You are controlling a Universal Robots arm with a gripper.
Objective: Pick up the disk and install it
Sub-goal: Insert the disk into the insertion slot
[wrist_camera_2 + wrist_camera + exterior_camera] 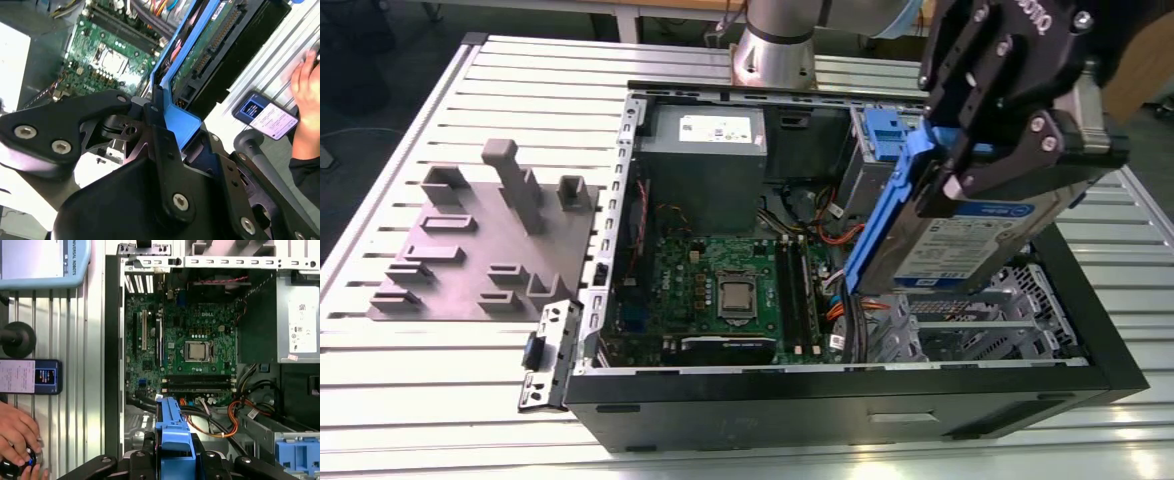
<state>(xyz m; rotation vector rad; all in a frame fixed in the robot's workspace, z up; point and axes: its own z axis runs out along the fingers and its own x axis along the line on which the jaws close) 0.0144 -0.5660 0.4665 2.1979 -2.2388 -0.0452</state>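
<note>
Exterior view: we have the end effector [983, 165] clamped on the disk [974, 235], fingers closed on its blue carrier frame, drive fully off the counter [427, 380] and hanging over the open computer case [854, 385]. The disk is tilted, its long axis running steeply down from the end effector towards the case interior, label face turned to the exterior view's camera. Its low end sits just above the silver drive cage [974, 330] at the case's near corner on the exterior view's right; we can't tell if it touches the cage yet.

In the first wrist view the blue frame [172, 440] points straight out from the end effector over the orange cables [232, 420], motherboard [185, 340] farther in. Another blue bracket [886, 135] sits at the far right on the metal drive bay.

We judge the drive as grasped, not seated. A person's hand [17, 432] rests on the counter beside the case, near a phone [30, 376].
</note>
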